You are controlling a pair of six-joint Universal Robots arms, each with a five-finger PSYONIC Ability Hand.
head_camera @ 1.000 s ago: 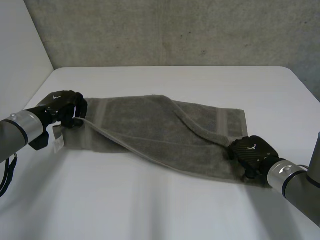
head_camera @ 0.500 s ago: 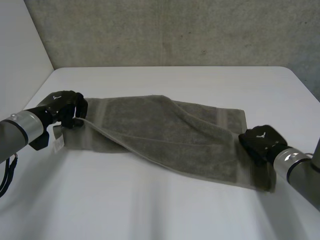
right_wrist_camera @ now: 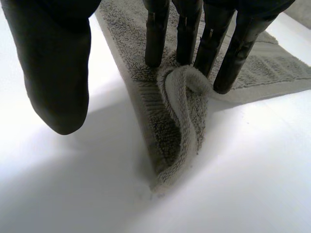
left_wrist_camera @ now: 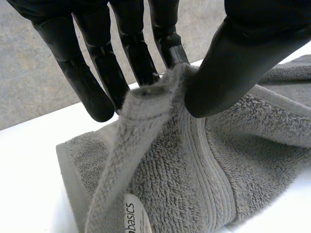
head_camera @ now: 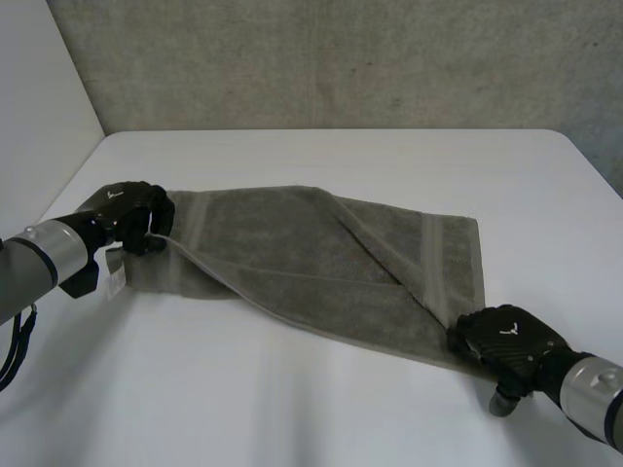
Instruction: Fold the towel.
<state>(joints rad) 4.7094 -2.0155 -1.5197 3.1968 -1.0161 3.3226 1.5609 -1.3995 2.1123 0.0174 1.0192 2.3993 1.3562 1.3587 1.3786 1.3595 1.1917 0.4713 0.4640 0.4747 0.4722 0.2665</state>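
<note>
Grey towel (head_camera: 321,263) under right hand (head_camera: 506,341), seemingly

The towel (head_camera: 311,263) lies slantwise across the table (head_camera: 341,156), its top layer turned over along a diagonal crease. At 9 o'clock, the left hand (head_camera: 131,209) curls on the towel's end, the edge lifted off the surface, a white label (head_camera: 115,277) hanging just below. At 4 o'clock, the right hand (head_camera: 506,341) sits at the near corner.

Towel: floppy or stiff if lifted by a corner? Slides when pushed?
Likely floppy: the towel sags in folds where the left hand pinches its edge. Pushed, it probably bunches rather than slides: a ridge stands at the fingertips of the right hand.
</note>
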